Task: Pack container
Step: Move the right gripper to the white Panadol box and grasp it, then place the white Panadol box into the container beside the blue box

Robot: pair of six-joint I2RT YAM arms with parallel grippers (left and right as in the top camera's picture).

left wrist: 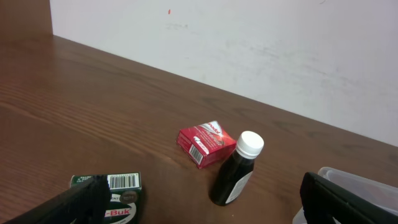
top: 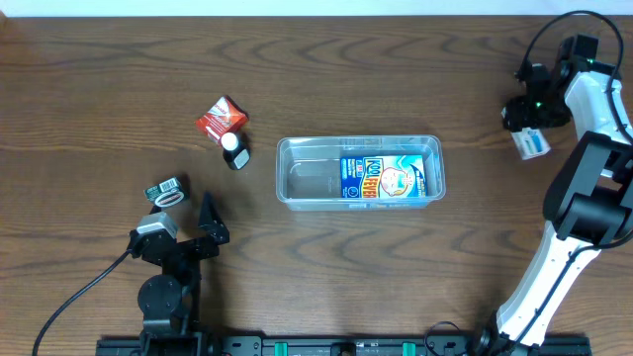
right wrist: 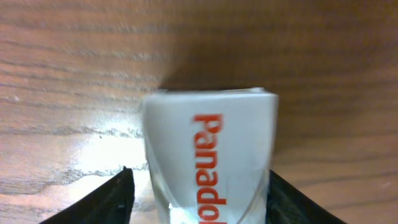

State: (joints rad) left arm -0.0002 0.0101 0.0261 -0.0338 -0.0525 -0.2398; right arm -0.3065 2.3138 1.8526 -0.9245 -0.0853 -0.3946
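The clear container [top: 297,150] stands mid-table with a blue and yellow packet [top: 381,178] lying in it; its corner shows in the left wrist view [left wrist: 367,183]. My right gripper [top: 529,119] is at the far right, its fingers [right wrist: 198,186] open on either side of a white Panadol box [right wrist: 208,149], with a small gap at the left finger. The box [top: 532,145] rests on the table. My left gripper [top: 205,229] is open and empty [left wrist: 208,208], near a green box [top: 166,191].
A red box [top: 220,118] and a dark bottle with a white cap [top: 234,150] lie left of the container; both show in the left wrist view, the red box [left wrist: 205,143] and the bottle [left wrist: 235,173]. The green box [left wrist: 121,190] is beside the left finger.
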